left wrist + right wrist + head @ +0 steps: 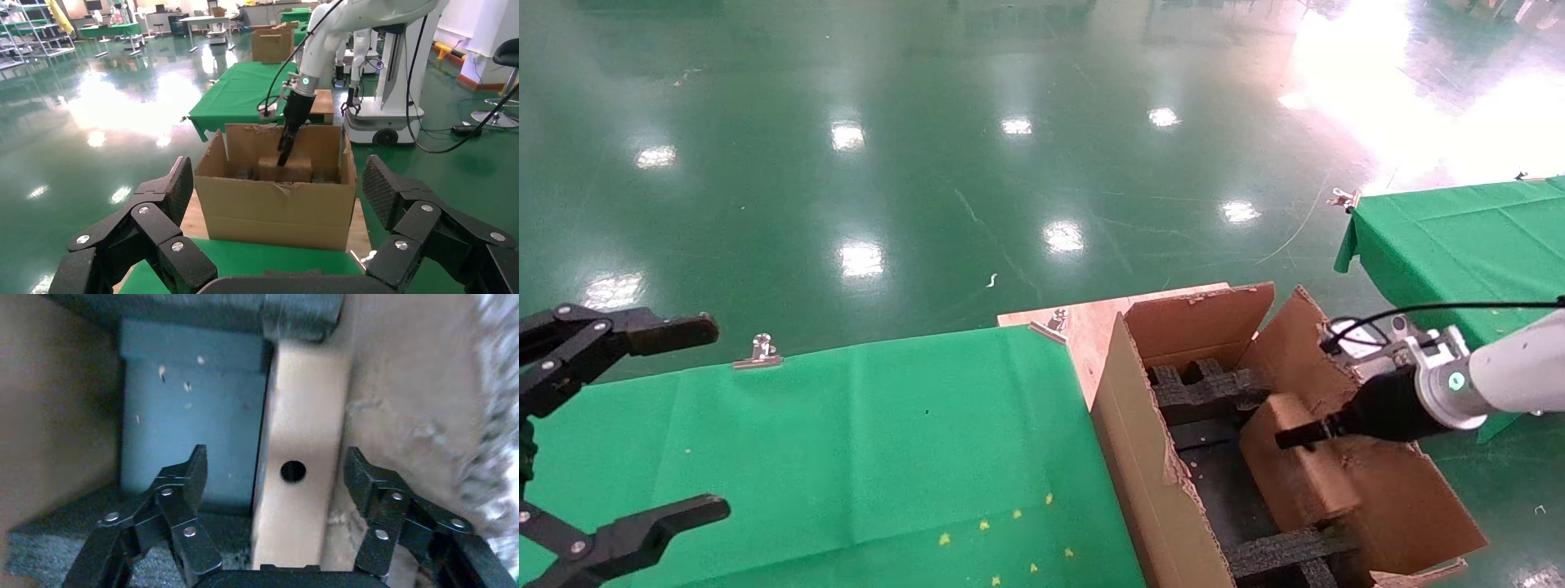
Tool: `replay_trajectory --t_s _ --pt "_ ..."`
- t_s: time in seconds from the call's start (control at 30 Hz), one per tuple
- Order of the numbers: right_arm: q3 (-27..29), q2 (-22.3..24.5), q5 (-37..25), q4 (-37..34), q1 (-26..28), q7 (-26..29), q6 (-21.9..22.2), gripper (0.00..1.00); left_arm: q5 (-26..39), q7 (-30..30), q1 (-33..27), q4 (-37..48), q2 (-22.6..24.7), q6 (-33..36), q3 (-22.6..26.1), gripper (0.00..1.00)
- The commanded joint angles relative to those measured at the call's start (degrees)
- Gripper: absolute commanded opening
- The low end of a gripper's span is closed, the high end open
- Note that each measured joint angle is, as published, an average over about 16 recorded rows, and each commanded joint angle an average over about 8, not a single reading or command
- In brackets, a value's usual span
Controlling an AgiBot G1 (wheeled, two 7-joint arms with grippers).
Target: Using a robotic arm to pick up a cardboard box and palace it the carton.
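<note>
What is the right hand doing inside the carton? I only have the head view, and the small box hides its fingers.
Observer: In the right wrist view the right hand is open, with one finger on either side of the small box and a gap on both sides.
Operator: Which face of the box is turned toward the hand?
Observer: A narrow side with a round hole in it.
Operator: What does the left wrist camera add?
Observer: The left hand, open, faces the carton side-on. The right arm reaches down into the carton from above.
</note>
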Motion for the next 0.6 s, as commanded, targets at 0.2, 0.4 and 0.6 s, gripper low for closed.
replay_trajectory --t_s 0.2,0.4,0.6 --pt "0.5 1.0 -0.3 2.4 5.4 -1.0 -0.4 1.00 0.0 0.0 0.0 0.0 0.0 0.0 0.0 1.00" --pt "1.3 2.2 -0.7 7.7 12.9 -2.0 -2.0 1.00 0.0 0.0 0.0 0.0 0.0 0.0 0.0 1.00" --pt "2.8 4.9 0.2 16.9 19.7 -1.8 -4.5 1.00 0.0 0.0 0.0 0.0 0.0 0.0 0.0 1.00"
